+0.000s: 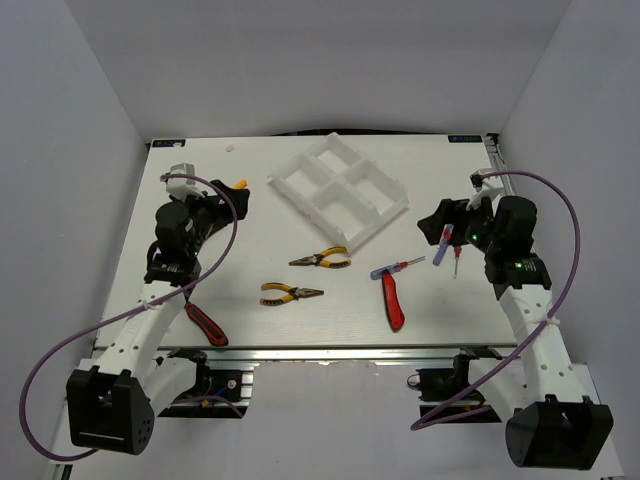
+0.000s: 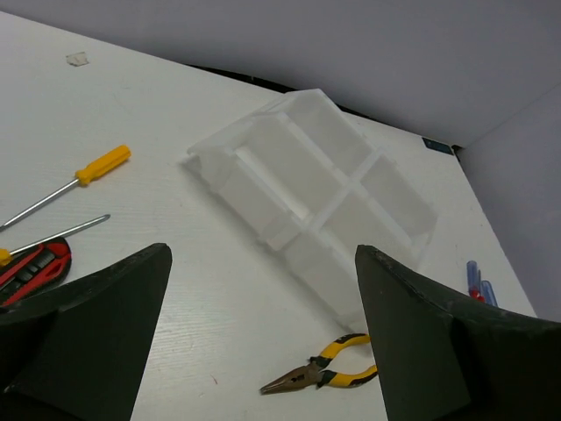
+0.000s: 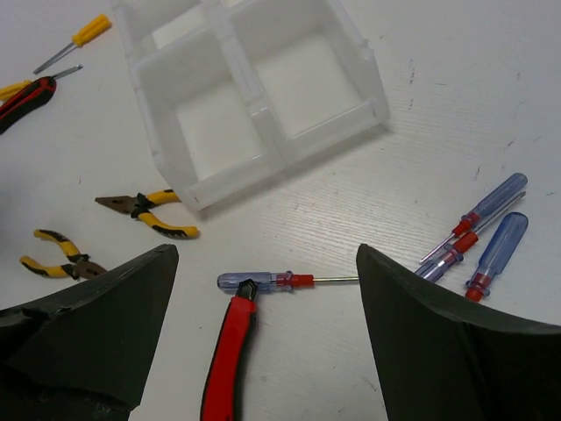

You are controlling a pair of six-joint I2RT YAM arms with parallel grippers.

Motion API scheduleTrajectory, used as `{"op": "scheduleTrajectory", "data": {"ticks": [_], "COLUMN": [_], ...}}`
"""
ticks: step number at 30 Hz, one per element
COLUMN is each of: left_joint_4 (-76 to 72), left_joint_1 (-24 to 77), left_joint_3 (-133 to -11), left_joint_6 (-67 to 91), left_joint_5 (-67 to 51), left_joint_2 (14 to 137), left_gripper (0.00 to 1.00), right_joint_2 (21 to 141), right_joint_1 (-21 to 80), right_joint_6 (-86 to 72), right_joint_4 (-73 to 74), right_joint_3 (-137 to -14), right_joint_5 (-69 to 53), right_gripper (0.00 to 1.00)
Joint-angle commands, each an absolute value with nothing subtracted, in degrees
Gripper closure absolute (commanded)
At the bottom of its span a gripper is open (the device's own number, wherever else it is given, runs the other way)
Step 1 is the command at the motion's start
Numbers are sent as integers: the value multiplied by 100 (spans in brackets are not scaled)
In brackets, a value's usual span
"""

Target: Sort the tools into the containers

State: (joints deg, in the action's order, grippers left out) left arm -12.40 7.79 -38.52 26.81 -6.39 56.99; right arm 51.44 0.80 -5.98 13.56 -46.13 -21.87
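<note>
Though scattered, two pliers (image 1: 323, 260), three knives (image 1: 394, 303).

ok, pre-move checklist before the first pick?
1. Left gripper open, empty: ok.
2. Right gripper open, empty: ok.
3. Tray, all four compartments empty: ok.
4. Blue screwdriver ahead of the right gripper lies free: not ok, the red knife tip touches its handle.
5. Far pliers and near pliers lie apart: ok.
6. Second knife clear of the left arm: cannot tell, the arm partly covers it in the top view.
</note>
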Motion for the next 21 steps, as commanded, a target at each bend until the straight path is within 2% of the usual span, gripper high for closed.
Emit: {"op": "scheduleTrajectory", "data": {"ticks": [1,5,6,8,10,13,14,15,16,18,19,20,21], "left_joint_4": [-1003,-835,-818,-765,-747,-625,-546,-458,-231,-45,147,219,298], "left_joint_1": [817,817,817,817,817,817,809,809,809,809,809,809,809], "left_joint_3": [-4131,-4227,-4262,-4289,-4307,-4403,-4456,-4526,-4683,-4798,-4851,-4956,-5027], "left_joint_6": [2435,2391,2391,2391,2391,2321,2286,2250,2206,2040,1978,1821,1758], "left_joint_5": [-308,-202,-124,-88,-79,-79,-79,-88,-88,-88,-218,-307,-386], "left_joint_2": [5678,5757,5766,5792,5818,5897,6019,6116,6222,6519,6617,6723,6993], "left_gripper": [3,2,2,2,6,42,73,91,100,100,100,100,99], "right_joint_2": [5072,4756,4650,4588,4605,4623,4580,4553,4535,4518,4526,4561,4588], "right_joint_1": [62,62,62,62,62,62,62,62,70,62,62,62,70], "right_joint_6": [-379,533,823,1763,2369,3179,3321,3566,3742,3814,3806,3788,3771], "right_joint_4": [1170,861,887,1262,1554,2159,2214,2371,2573,2566,2549,2540,2523], "right_joint_3": [-4501,-4044,-3965,-3876,-3928,-3955,-3955,-3981,-3999,-4025,-4043,-4052,-4043], "right_joint_5": [-2741,-3706,-4362,-5181,-5492,-6230,-6475,-6556,-6609,-6505,-6460,-6399,-6251], "right_gripper": [11,11,11,11,11,11,12,12,25,50,67,70,69]}}
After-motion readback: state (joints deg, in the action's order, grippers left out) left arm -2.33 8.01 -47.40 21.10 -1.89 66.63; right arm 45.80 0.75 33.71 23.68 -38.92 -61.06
